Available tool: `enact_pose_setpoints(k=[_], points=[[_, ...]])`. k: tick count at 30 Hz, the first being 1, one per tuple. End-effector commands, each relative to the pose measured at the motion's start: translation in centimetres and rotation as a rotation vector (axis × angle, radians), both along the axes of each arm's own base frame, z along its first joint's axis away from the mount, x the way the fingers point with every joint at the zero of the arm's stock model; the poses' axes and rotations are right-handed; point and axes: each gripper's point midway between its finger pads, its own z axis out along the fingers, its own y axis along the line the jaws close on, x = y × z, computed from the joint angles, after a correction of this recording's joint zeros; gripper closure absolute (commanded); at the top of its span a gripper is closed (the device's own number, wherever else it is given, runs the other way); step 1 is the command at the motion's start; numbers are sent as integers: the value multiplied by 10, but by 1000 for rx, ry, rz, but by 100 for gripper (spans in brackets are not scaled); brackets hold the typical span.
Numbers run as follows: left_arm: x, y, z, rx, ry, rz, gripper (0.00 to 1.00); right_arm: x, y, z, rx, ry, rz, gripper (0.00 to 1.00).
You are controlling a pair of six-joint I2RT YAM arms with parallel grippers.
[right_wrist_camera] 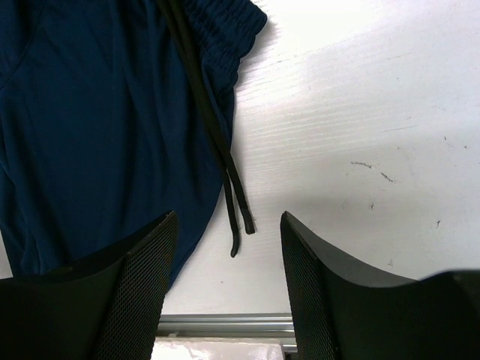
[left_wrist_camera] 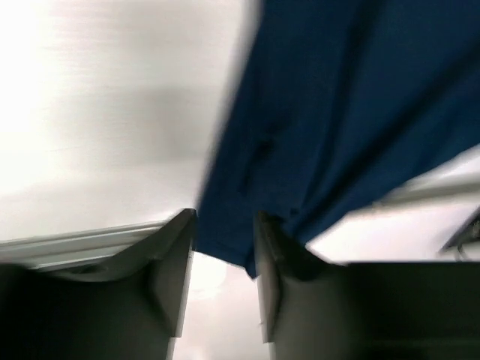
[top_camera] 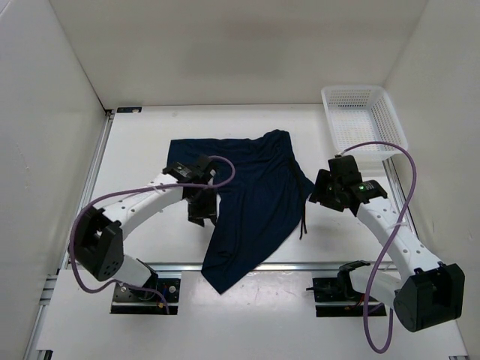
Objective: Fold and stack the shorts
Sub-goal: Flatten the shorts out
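Note:
The dark navy shorts lie spread on the white table, one leg reaching over the near rail. My left gripper hovers at the shorts' left edge. In the left wrist view its jaws stand apart, with the blurred blue fabric beyond and between the tips. My right gripper is open and empty at the right waist side. In the right wrist view it is over bare table, next to the shorts and the dark drawstring ends.
A white mesh basket stands at the back right. A metal rail runs along the table's near edge. White walls close in the left, back and right sides.

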Motion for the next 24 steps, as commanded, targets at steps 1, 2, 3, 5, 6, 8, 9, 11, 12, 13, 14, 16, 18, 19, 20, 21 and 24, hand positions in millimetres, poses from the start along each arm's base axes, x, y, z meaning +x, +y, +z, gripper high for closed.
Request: enact_pose_setpoints(k=[1, 2, 3, 5, 6, 8, 9, 11, 12, 13, 14, 16, 18, 19, 20, 21, 24], points=[[-18, -47, -5, -116, 56, -128, 45, 3, -1, 1, -14, -1, 7, 38], [-29, -55, -11, -102, 80, -157, 40, 5, 0, 2, -11, -10, 7, 38], [-32, -59, -16, -93, 90, -173, 34, 5, 0, 2, -11, -10, 7, 38], [-39, -68, -31, -70, 120, -200, 32, 5, 0, 2, -11, -10, 7, 38], [-39, -67, -35, -61, 132, -200, 32, 5, 0, 2, -11, -10, 7, 36], [-40, -68, -47, -32, 146, -199, 32, 5, 0, 2, -11, -10, 7, 36], [-43, -69, -50, -24, 155, -207, 32, 5, 0, 2, -11, -10, 7, 36], [-46, -70, -60, -10, 170, -216, 35, 5, 0, -1, -14, -1, 7, 36], [-47, -70, -62, -4, 177, -216, 36, 5, 0, -1, -14, -1, 7, 36], [-48, -69, -67, 1, 182, -215, 37, 5, 0, -1, -14, -1, 7, 36], [-51, -69, -71, 12, 194, -223, 40, 5, 0, -1, -14, -1, 7, 36], [-50, -67, -74, 25, 195, -222, 56, 7, 1, 3, -11, -10, 7, 36], [-50, -67, -74, 25, 195, -222, 65, 7, 1, 3, -11, -10, 7, 36], [-51, -66, -76, 31, 200, -230, 67, 7, 1, 3, -11, -10, 7, 36], [-51, -66, -76, 31, 200, -230, 72, 7, 1, 0, -14, -1, 7, 36], [-50, -65, -77, 38, 194, -229, 75, 7, 1, 0, -14, -1, 7, 36], [-52, -63, -79, 44, 201, -228, 87, 7, 1, 0, -14, -1, 7, 36]])
